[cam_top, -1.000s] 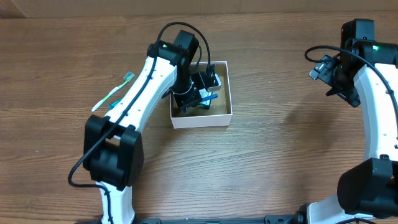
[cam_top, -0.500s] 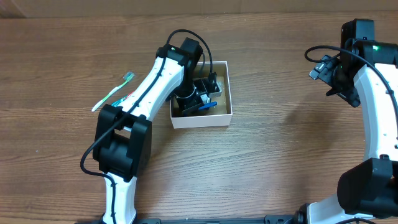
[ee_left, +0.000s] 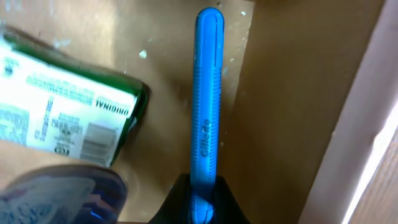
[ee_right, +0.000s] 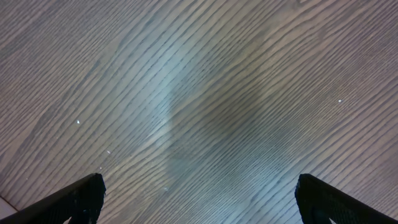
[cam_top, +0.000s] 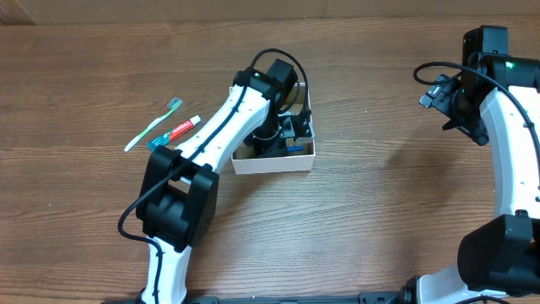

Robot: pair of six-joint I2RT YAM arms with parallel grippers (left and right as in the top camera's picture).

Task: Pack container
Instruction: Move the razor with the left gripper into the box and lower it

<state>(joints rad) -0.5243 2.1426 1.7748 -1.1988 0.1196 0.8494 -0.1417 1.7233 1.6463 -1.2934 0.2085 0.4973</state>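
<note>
- the container (cam_top: pixel 272 163) sits on the desk (cam_top: pixel 380 219), about midway between the left and right edges and a bit closer to the far edge than the near one; thin white walls, brown cardboard floor
- the left arm (cam_top: pixel 228 127) reaches over it from the near-left side, and the left gripper (ee_left: pixel 200 208) is down inside the box, so from overhead most of the inside is covered
- that gripper is clamped tight on one end of a blue handle (ee_left: pixel 206 93), ribbed plastic with raised lettering i can't read; the handle pokes straight out from the jaws over the cardboard floor, running alongside one wall but apart from it
- honestly can't tell if the handle touches the floor or hangs just above it
- a green-and-white packet (ee_left: pixel 65 118) lies flat in the container too, tilted, with its dark green end just beside the handle and a small gap between them
- there's a blurry dark shape in the bottom-left corner of the left wrist view, no idea what it is
- outside the box, a toothbrush (cam_top: pixel 153 128) and a toothpaste tube (cam_top: pixel 180 129) lie side by side on the desk toward the left edge, well apart from the container
- the right gripper (ee_right: pixel 199 202) hangs near the right edge on the far side, jaws spread wide with nothing between them, just bare wood grain underneath
</note>
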